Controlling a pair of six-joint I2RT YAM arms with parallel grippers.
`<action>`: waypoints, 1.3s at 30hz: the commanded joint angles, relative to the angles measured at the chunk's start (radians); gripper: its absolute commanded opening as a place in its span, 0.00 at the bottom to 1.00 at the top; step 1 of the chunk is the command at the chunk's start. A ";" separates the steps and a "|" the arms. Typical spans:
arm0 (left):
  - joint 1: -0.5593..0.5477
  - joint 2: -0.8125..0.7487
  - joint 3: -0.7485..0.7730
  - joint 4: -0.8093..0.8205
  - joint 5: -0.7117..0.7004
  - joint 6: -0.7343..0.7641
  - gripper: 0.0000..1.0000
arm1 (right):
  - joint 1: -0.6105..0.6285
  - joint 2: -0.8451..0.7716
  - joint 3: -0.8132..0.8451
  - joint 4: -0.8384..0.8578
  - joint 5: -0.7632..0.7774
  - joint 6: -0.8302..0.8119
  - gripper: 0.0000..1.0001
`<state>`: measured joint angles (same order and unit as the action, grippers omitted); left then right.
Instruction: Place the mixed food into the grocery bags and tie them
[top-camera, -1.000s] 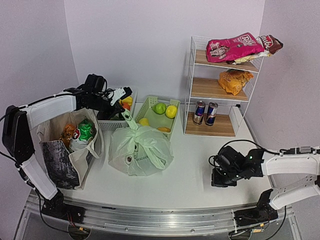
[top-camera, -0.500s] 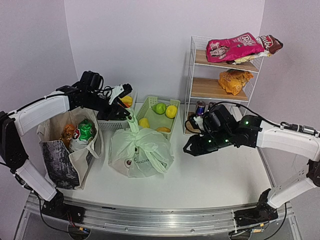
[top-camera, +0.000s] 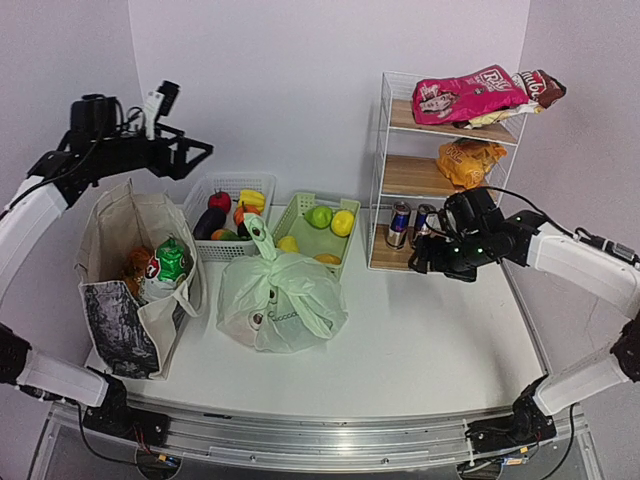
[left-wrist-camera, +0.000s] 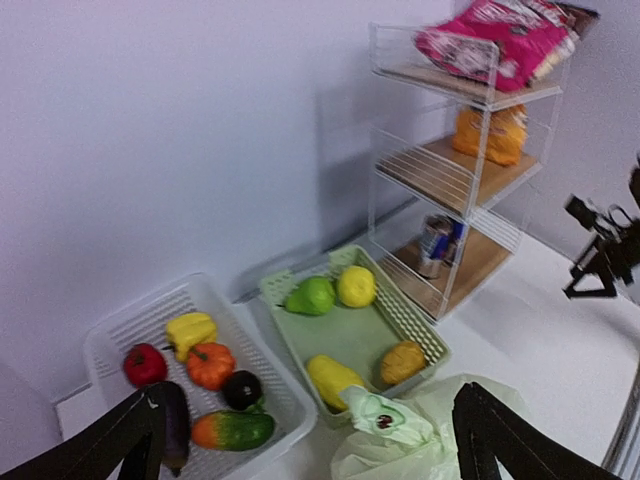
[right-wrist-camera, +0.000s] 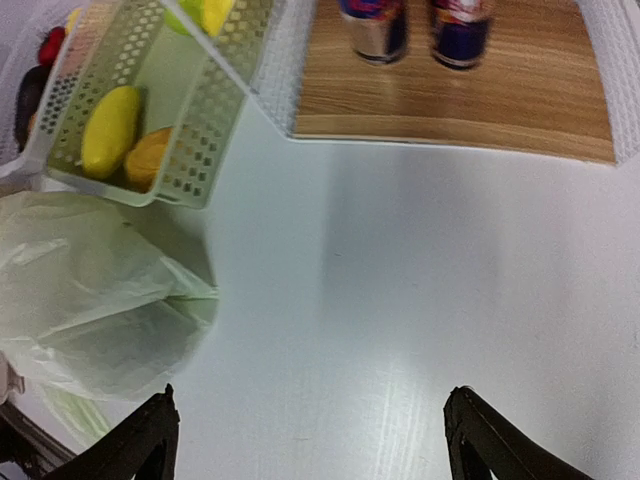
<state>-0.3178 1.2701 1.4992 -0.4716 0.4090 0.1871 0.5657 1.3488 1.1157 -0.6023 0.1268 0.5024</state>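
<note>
Everything sits on the white worktop (top-camera: 430, 350). The rack (top-camera: 410, 178) is back right, with a pink packet (top-camera: 468, 95) on the top shelf, an orange snack bag (top-camera: 468, 162) on the middle one and two cans (top-camera: 400, 222) on the bottom.

The tote (top-camera: 115, 310) stands open at the left, with an orange packet (top-camera: 137, 265) and a green-white packet (top-camera: 170, 262) poking up inside. The bag (top-camera: 290, 300) sits mid-worktop just right of the tote, handles knotted on top. I can't make out what's in it.

Behind the bag, the white basket (left-wrist-camera: 200, 285) and green basket (left-wrist-camera: 355, 335) sit side by side with toy fruit (left-wrist-camera: 355, 287) in them.

The left gripper (left-wrist-camera: 308, 400) is up high at the back left, above the tote. Its jaws are spread wide with nothing between them. The right gripper (right-wrist-camera: 310, 395) hangs over bare worktop just in front of the rack's bottom shelf, near the cans — jaws wide apart there too, holding nothing. From its wrist cam I get the bag at lower left and the corner of the green basket above it.
</note>
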 joint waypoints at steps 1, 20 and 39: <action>0.102 -0.169 -0.122 0.007 -0.081 -0.173 0.99 | -0.121 -0.128 -0.102 -0.065 0.059 -0.027 0.90; 0.398 -0.639 -0.682 0.058 -0.037 -0.094 0.99 | -0.362 -0.711 -0.648 0.286 0.043 -0.480 0.93; 0.398 -0.649 -0.812 0.085 -0.056 -0.222 0.99 | -0.362 -0.855 -0.851 0.458 0.161 -0.343 0.91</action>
<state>0.0757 0.6216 0.6891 -0.3852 0.4047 -0.0058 0.2052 0.5283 0.2883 -0.1924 0.2417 0.1140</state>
